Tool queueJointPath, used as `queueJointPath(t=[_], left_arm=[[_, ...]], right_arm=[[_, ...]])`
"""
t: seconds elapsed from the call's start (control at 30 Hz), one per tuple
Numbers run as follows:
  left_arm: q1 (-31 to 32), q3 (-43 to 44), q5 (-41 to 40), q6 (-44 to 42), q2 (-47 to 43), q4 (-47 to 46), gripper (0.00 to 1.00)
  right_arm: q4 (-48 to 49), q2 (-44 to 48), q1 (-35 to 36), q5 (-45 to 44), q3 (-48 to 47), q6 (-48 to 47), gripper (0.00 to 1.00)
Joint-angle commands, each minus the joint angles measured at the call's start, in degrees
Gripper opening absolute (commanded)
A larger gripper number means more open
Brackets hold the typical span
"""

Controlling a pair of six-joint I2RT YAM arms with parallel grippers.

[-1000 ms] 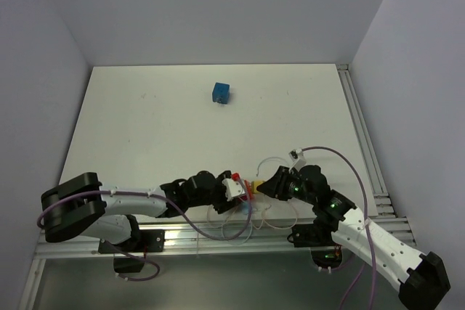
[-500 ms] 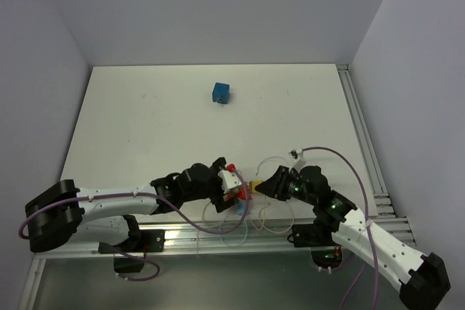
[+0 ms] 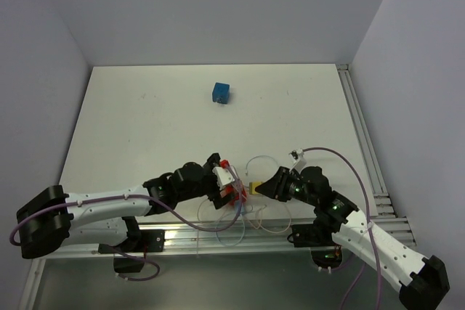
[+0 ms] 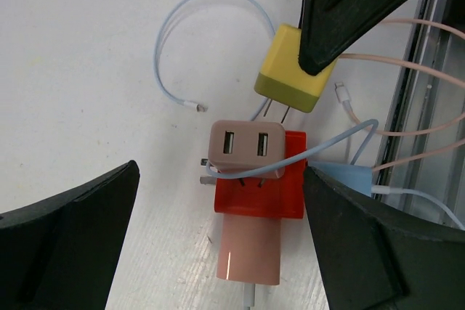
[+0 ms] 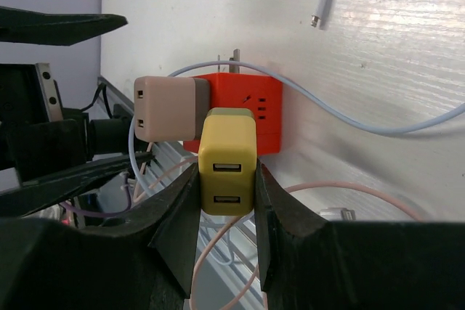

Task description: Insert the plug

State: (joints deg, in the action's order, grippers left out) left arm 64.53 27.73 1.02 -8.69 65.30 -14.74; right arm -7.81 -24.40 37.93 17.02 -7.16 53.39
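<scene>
My right claw [image 5: 225, 173] pinches the yellow plug [image 5: 227, 152], a smooth, rounded plastic cube, its metal prongs at the edge of the boxy red socket block [image 5: 251, 103] on the white table [image 5: 378, 41]. My left claw [image 4: 221, 172] gapes wide, empty.

Blue cube [image 3: 221, 93] toward the far side of white table [image 3: 145, 128], metal rails [image 3: 363, 143] along its right edge

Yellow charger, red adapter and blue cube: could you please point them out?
yellow charger [image 5: 227, 172], right wrist view, USB face
red adapter [image 4: 259, 200], left wrist view, lower face
blue cube [image 3: 221, 93], top view, top face
</scene>
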Motion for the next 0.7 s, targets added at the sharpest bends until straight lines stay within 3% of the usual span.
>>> queueJointPath(t=[0.0, 0.67], left_arm=[[-0.11, 1.27, -0.22, 1.65, -2.28, 0.23, 0.99], [1.47, 8.83, 1.35, 2.36, 12.48, -0.28, 0.99]], right_arm=[[-2.11, 0.85, 0.47, -2.51, -3.47, -1.35, 0.0], [-5.02, 2.78, 0.39, -2.6, -4.53, -1.62, 0.0]])
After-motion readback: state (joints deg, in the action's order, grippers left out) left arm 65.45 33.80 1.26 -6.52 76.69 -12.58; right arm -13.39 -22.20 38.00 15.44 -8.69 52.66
